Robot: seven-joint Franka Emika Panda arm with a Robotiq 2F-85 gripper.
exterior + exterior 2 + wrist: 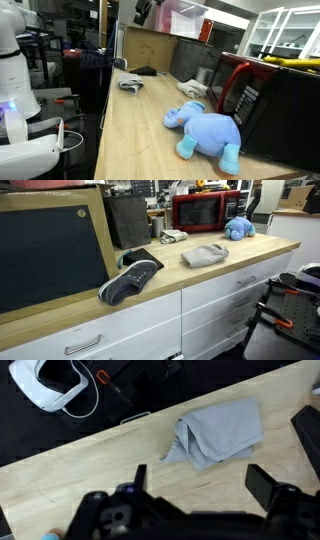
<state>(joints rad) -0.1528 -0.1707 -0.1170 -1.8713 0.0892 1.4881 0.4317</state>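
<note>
Where the long counter of pale wood (125, 140) runs away from the camera in an exterior view, I see a plush blue elephant toy (205, 130) lying nearest, just beside a glossy red microwave oven (250, 95). Beyond the toy, a crumpled grey cloth (190, 88) sits on the counter close to the microwave's front. Farther along lies a dark sneaker with a white sole (131, 85).

In an exterior view from the counter's front, the sneaker (132, 280) is closest, near the front edge and beside a large dark board in a wooden frame (50, 250). The cloth (205, 255) lies mid-counter in front of the microwave (198, 213), well apart from the sneaker. The elephant (238, 227) sits beside the microwave. White drawer fronts (215, 295) fill the space below.

In the wrist view, my jaws stand wide open at the bottom edge, with only bare counter (60, 485) between them. The cloth (215, 435) lies ahead of them, apart and untouched. Past the counter's edge, a white moulded plastic device with a cord (50, 385) rests on a dark surface.
</note>
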